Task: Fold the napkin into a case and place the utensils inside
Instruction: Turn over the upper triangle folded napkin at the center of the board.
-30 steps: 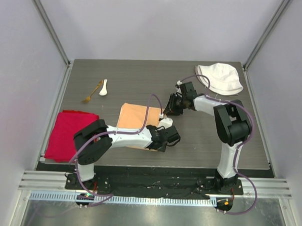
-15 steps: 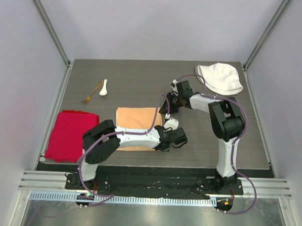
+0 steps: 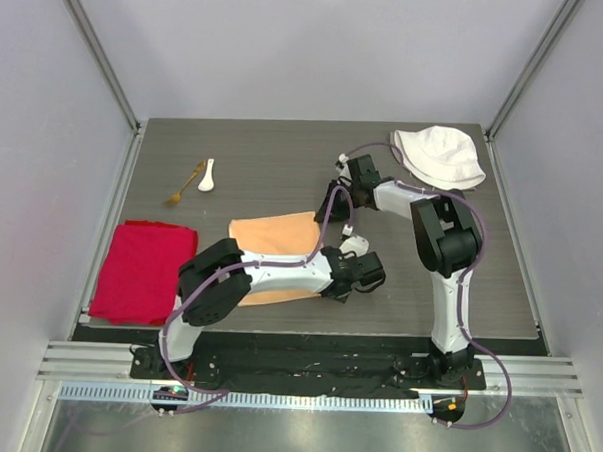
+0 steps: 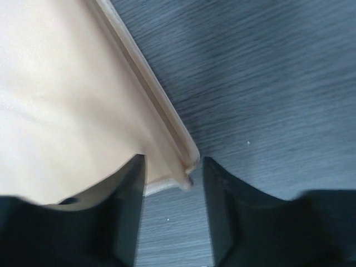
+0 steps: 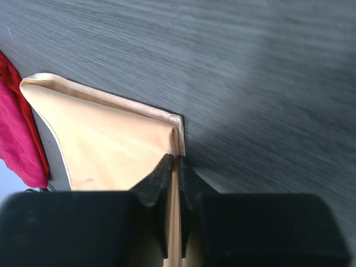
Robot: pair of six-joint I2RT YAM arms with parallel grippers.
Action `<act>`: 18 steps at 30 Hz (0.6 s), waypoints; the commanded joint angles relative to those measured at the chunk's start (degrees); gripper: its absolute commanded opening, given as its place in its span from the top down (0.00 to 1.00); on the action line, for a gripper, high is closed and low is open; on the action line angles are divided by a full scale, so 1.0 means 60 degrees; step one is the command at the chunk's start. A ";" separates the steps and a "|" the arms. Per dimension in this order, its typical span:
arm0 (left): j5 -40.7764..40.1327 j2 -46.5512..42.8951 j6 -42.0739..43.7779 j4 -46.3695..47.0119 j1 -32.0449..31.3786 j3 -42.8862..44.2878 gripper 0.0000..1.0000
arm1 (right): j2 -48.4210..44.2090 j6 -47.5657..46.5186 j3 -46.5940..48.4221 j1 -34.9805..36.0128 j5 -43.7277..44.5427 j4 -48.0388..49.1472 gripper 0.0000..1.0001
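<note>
The peach-orange napkin (image 3: 273, 234) lies folded mid-table, its sheen showing up close in the left wrist view (image 4: 67, 100). My right gripper (image 3: 334, 211) is at its far right corner, and the right wrist view shows the jaws (image 5: 173, 162) shut on the hemmed edge of the napkin (image 5: 105, 139). My left gripper (image 3: 351, 280) is at the near right corner. There its jaws (image 4: 173, 164) stand open with the corner of the cloth loose between them. The white spoon (image 3: 207, 175) and gold fork (image 3: 186, 184) lie together at the back left, away from both arms.
A bright red cloth (image 3: 139, 269) lies at the left edge, also seen in the right wrist view (image 5: 19, 139). A white fabric hat (image 3: 440, 155) sits at the back right corner. Grey walls enclose the dark wood-grain table (image 3: 285, 150).
My left gripper slid right along the napkin's near edge, closed briefly and opened again. The right gripper closed on the far right corner and the napkin stayed about where it was.
</note>
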 commanded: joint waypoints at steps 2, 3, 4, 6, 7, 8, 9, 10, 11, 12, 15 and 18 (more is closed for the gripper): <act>0.0302 -0.1534 0.0631 0.0228 0.0203 0.0087 0.43 | 0.0341 -0.1091 0.1785 -0.0139 0.1289 -0.1217 0.70; 0.0375 -0.2203 0.0633 0.0228 0.0335 -0.0001 0.42 | 0.0268 -0.1195 0.1978 -0.0125 0.1642 -0.1829 0.61; 0.0477 -0.2544 0.0662 0.0315 0.0467 -0.0147 0.41 | 0.0195 -0.1283 0.2111 -0.0125 0.1907 -0.2111 0.57; 0.1048 -0.3624 0.0794 0.0651 0.1052 -0.0688 0.40 | -0.0288 -0.1401 0.2259 -0.0110 0.2695 -0.2812 0.51; 0.1209 -0.4008 0.0779 0.0769 0.1286 -0.0893 0.40 | -0.0551 -0.1430 0.2186 -0.0023 0.2932 -0.2976 0.48; 0.1660 -0.4316 0.0779 0.0901 0.1854 -0.1301 0.41 | -0.0814 -0.1445 0.1852 0.0050 0.3123 -0.3195 0.47; 0.1853 -0.4653 0.0765 0.1163 0.2135 -0.1523 0.42 | -0.1441 -0.1460 0.1558 0.0095 0.3241 -0.3256 0.44; 0.2102 -0.5309 0.0735 0.1311 0.2486 -0.1757 0.42 | -0.1766 -0.1402 0.1251 0.0182 0.3170 -0.3242 0.44; 0.2670 -0.5606 0.0706 0.1486 0.3142 -0.2238 0.43 | -0.2074 -0.1343 0.0523 0.0386 0.3039 -0.3184 0.44; 0.2951 -0.5942 0.0648 0.1705 0.3526 -0.2489 0.43 | -0.2758 -0.1197 0.0153 0.0591 0.2733 -0.3111 0.44; 0.3712 -0.6837 0.0559 0.2321 0.4725 -0.3267 0.43 | -0.3641 -0.0933 -0.1108 0.1645 0.2598 -0.2964 0.48; 0.4357 -0.7176 0.0443 0.2586 0.5679 -0.3678 0.44 | -0.4594 -0.0188 -0.2440 0.2567 0.2350 -0.2278 0.60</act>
